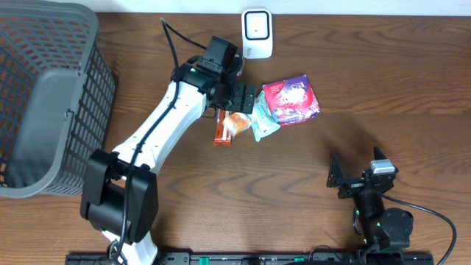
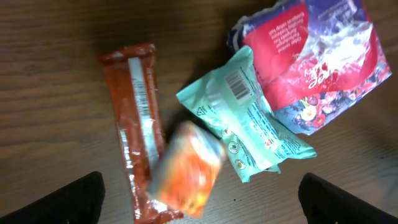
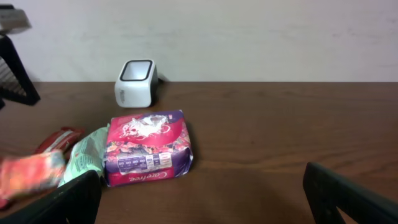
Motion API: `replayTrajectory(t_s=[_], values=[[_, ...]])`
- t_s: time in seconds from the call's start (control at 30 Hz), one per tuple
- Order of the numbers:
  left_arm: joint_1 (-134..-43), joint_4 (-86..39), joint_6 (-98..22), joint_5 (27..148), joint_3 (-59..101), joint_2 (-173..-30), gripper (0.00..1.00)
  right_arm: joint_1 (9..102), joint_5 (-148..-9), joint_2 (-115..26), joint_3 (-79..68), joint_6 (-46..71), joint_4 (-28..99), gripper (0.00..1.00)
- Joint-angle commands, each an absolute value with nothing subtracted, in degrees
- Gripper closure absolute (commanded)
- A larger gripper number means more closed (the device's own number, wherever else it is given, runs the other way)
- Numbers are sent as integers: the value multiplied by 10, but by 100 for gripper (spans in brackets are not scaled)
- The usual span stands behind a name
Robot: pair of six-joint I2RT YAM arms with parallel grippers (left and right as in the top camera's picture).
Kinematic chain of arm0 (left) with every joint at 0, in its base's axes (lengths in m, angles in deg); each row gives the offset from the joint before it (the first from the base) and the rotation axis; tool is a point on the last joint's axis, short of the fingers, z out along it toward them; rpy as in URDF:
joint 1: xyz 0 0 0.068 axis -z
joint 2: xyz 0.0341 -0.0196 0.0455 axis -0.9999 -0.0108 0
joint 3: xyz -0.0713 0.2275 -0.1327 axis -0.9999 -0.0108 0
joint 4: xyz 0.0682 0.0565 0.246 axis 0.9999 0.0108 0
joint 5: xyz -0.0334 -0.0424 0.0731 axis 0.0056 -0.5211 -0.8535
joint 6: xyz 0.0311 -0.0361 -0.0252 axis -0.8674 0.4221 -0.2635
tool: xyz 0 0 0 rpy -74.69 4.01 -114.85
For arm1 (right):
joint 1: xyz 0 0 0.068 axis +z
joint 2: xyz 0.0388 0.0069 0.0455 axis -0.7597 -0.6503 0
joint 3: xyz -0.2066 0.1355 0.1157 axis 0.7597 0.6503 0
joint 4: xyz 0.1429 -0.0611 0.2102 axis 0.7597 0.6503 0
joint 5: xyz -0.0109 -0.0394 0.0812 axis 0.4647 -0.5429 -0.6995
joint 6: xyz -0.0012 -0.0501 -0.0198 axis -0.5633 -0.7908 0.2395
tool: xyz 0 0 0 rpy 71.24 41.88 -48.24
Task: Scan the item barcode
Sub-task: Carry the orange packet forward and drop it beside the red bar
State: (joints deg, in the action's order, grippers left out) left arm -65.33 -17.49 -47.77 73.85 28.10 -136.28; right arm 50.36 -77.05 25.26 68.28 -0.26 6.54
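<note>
A white barcode scanner (image 1: 257, 33) stands at the table's back edge and also shows in the right wrist view as the scanner (image 3: 135, 83). My left gripper (image 1: 243, 98) hangs open over a cluster of items, its fingers (image 2: 78, 199) wide apart. Beneath it a blurred orange packet (image 2: 186, 168) overlaps the lower end of a brown-orange bar (image 2: 134, 118); neither finger touches it. To their right are a teal packet (image 2: 249, 115) and a pink-and-purple pack (image 2: 317, 56). My right gripper (image 1: 353, 173) rests open near the front right with nothing between its fingers.
A grey mesh basket (image 1: 96, 96) fills the back left corner. The left arm's cable (image 1: 171, 40) runs toward the back edge beside the scanner. From the right wrist view, bare wood (image 3: 280, 137) stretches right of the pink-and-purple pack (image 3: 148, 147).
</note>
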Motion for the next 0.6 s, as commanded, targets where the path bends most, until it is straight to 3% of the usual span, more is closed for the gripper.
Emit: replayTrajectory(t_s=[0.0, 0.33, 0.57], values=[[-683, -173, -482, 730, 303, -1294, 0, 506, -774, 255, 683, 3, 68, 1], [-826, -35, -464, 700, 303, -1139, 2, 506, -774, 255, 683, 3, 68, 1], [-865, 73, -464, 694, 302, -1125, 2, 506, -774, 255, 683, 3, 68, 1]])
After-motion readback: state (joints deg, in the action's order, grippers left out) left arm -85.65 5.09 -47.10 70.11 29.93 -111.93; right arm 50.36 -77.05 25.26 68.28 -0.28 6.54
